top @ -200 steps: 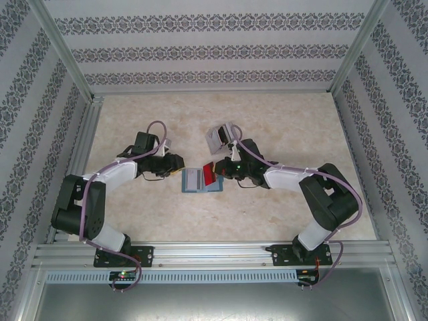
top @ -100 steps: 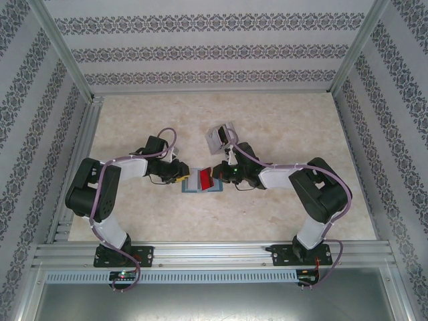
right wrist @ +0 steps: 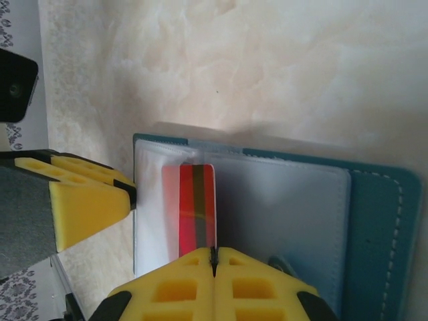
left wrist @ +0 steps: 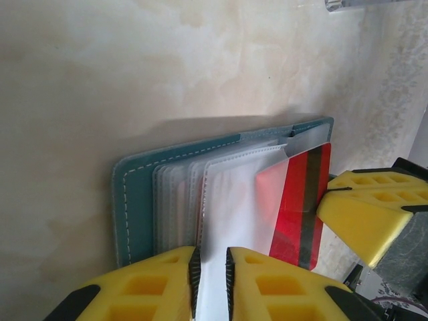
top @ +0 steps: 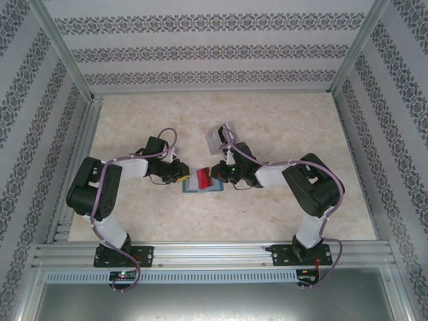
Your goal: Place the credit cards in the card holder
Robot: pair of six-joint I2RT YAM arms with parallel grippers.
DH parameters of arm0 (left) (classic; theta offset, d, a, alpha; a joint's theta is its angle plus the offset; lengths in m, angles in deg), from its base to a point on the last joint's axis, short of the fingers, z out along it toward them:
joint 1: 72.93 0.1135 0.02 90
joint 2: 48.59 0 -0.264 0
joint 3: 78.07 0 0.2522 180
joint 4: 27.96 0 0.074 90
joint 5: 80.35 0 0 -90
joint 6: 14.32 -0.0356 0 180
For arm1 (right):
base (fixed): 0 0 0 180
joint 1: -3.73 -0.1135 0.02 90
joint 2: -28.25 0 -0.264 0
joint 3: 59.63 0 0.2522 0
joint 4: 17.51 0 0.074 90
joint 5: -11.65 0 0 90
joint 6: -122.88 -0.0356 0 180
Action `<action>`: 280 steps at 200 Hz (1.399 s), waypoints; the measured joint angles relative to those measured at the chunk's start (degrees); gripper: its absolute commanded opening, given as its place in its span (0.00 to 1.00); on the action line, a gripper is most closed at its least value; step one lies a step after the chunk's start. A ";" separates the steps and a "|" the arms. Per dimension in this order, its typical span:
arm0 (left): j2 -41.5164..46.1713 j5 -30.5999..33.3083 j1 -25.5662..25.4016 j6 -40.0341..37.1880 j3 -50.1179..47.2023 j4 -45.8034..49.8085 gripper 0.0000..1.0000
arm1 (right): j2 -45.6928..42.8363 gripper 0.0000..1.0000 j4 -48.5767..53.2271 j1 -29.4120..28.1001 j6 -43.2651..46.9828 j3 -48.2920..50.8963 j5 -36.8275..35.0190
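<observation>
The teal card holder [top: 200,184] [left wrist: 134,200] [right wrist: 381,227] lies open on the table between my two arms. My right gripper [top: 215,175] [right wrist: 214,253] is shut on a red credit card [top: 202,178] [left wrist: 304,200] [right wrist: 197,200] with a dark stripe. The card's far end lies under a clear pocket sleeve [left wrist: 234,200] [right wrist: 152,214] of the holder. From the holder's left side my left gripper [top: 182,175] [left wrist: 212,267] stands astride that sleeve's edge. Its jaws are a narrow gap apart with the sleeve between them.
A clear slotted stand [top: 217,136] with more cards stands just behind the right gripper. Aluminium frame rails [top: 80,154] and patterned walls [top: 214,53] bound the marble table [top: 281,127]. The two grippers face each other closely across the holder.
The left arm swung in to the holder's left edge and its jaws narrowed round the sleeve. The right gripper lowered the red card a little at the holder.
</observation>
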 measured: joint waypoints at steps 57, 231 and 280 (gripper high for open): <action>0.17 0.20 0.00 0.00 -0.46 -0.13 0.19 | 0.04 0.00 0.07 -3.34 -0.02 -1.05 -5.42; 3.61 3.58 0.24 0.00 -1.97 1.42 0.18 | 3.50 0.21 3.37 -9.64 0.61 -7.26 -14.51; 11.17 6.27 -0.07 0.02 -1.90 2.43 0.29 | -3.74 0.35 8.24 -9.16 3.67 -7.08 -14.69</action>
